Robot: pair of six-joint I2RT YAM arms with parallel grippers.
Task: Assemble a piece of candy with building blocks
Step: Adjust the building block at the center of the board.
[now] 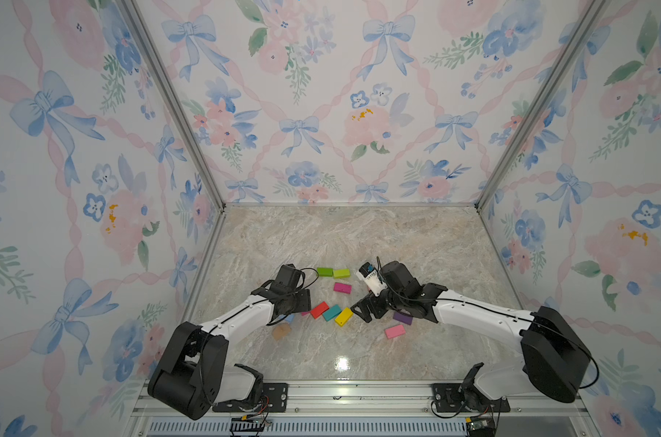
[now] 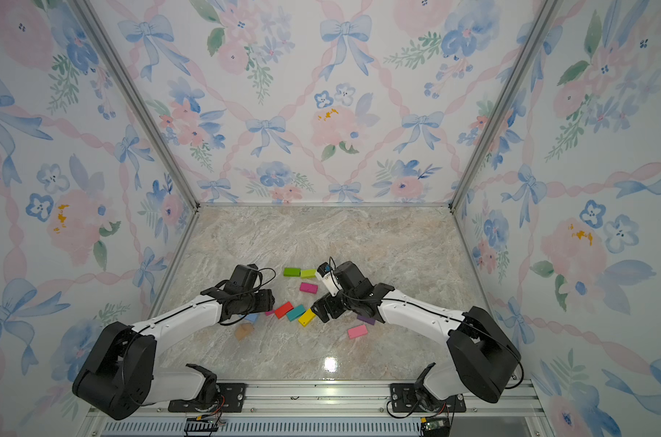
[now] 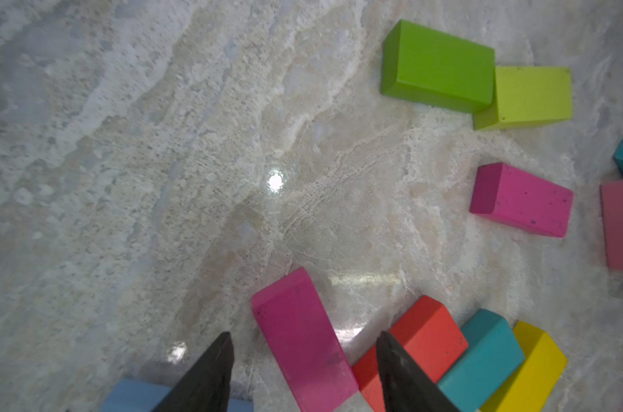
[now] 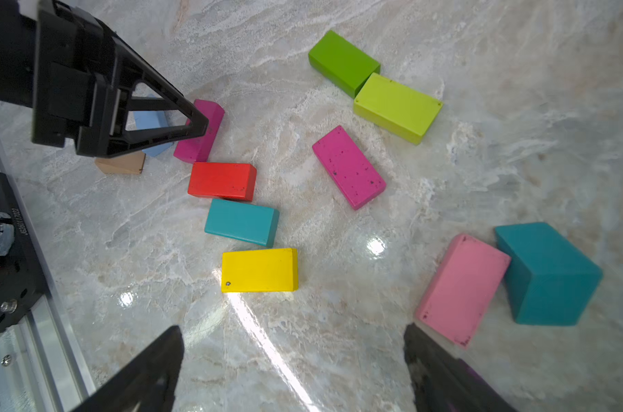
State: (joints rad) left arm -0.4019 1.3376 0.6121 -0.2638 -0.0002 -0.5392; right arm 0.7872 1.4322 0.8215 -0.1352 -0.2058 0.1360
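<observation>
Square your half-spread left gripper (image 3: 304, 333) astride the magenta block (image 3: 288, 303) at lower centre before pinching, clear of the red block (image 3: 427, 331); your right gripper (image 4: 292, 326) gapes empty.

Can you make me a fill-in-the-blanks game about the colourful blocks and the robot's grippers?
1. In the row of three, the teal block lies between the red block and the ____ block.
2. The lime block touches a dark ____ block.
3. The left gripper straddles a ____ block.
4. The right gripper is open and holds ____.
Missing words: yellow; green; magenta; nothing.
</observation>
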